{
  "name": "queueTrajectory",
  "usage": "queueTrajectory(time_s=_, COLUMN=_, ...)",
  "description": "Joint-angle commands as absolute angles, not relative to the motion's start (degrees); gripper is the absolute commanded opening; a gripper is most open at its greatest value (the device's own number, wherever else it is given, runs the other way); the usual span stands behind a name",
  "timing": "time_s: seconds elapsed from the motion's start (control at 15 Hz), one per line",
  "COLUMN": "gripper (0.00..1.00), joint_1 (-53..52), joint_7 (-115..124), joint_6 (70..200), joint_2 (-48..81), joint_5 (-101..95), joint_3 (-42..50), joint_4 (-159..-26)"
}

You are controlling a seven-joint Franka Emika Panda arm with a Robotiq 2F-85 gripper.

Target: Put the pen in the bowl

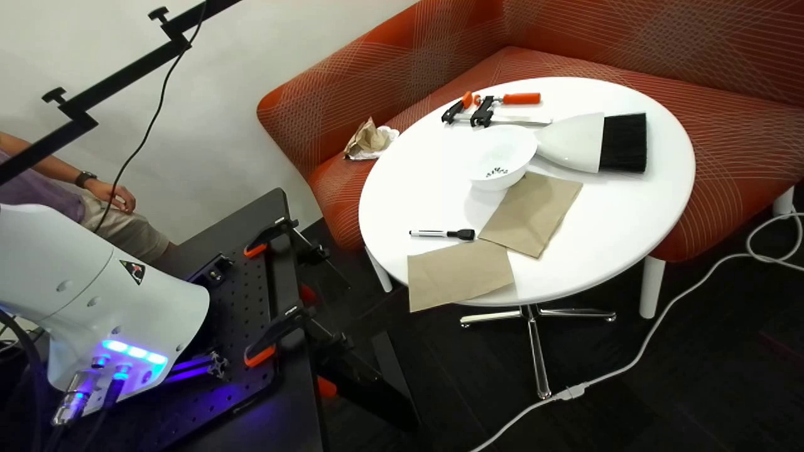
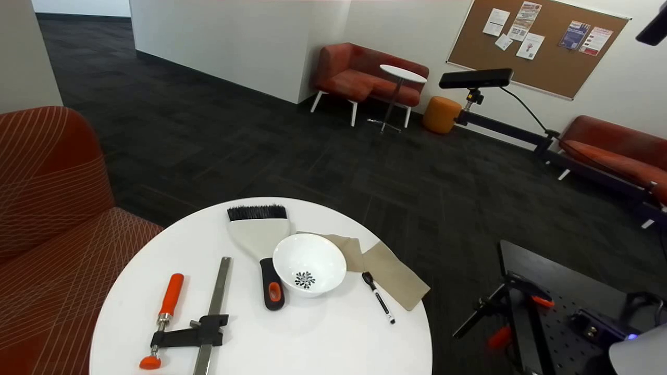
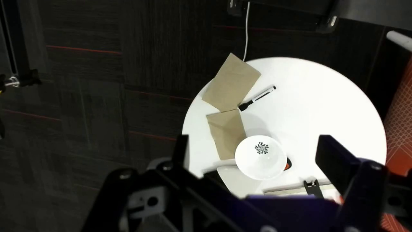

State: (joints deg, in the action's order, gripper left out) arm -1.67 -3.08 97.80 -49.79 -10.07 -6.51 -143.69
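1. At the left, in an exterior view, you have the white robot arm (image 1: 125, 301), mounted on a black bench (image 1: 245, 216).
2. To its right stands your round white table (image 1: 414, 188).
3. Your pen (image 1: 442, 234) lies flat on the table's left near part, running left to right. It is short and thin: a small black tip at the left end, a white barrel with a dark strip, and a broader black cap at the right end. The wrist view shows you that strip and the flared cap too.
4. On the pen's near side you see the left napkin (image 1: 461, 276), brown, one corner jutting past the table's edge.
5. By the far edge lies a black clamp (image 1: 482, 113) with an orange handle.
6. Your white bowl (image 1: 502, 154) stands beyond the pen and to its right, apart from it; a dark flower-like pattern marks its inside.
7. The right napkin (image 1: 534, 213) reaches from the bowl to just beside the pen's cap; you cannot tell whether pen and napkin touch.
8. Farthest right is a pale brush (image 1: 571, 141) with black bristles, partly hidden by the bowl.
9. In the wrist view your gripper (image 3: 252, 143) has its fingers (image 3: 333, 158) spread wide apart.
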Motion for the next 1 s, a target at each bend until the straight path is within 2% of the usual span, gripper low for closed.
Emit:
queueTrajectory(time_s=0.0, gripper=1.0, joint_1=-2.5, joint_7=-0.25, joint_6=99.98, joint_2=-47.47, joint_5=-9.21, joint_3=-5.59, joint_4=-144.15)
queueTrajectory(time_s=0.33, gripper=1.0, joint_1=-2.25, joint_7=4.67, joint_6=108.15, joint_2=-43.75, joint_5=-4.81, joint_3=-5.06, joint_4=-149.25)
queueTrajectory(time_s=0.93, gripper=1.0, joint_1=0.36, joint_7=14.42, joint_6=138.49, joint_2=-29.34, joint_5=-1.68, joint_3=-5.74, joint_4=-159.87)
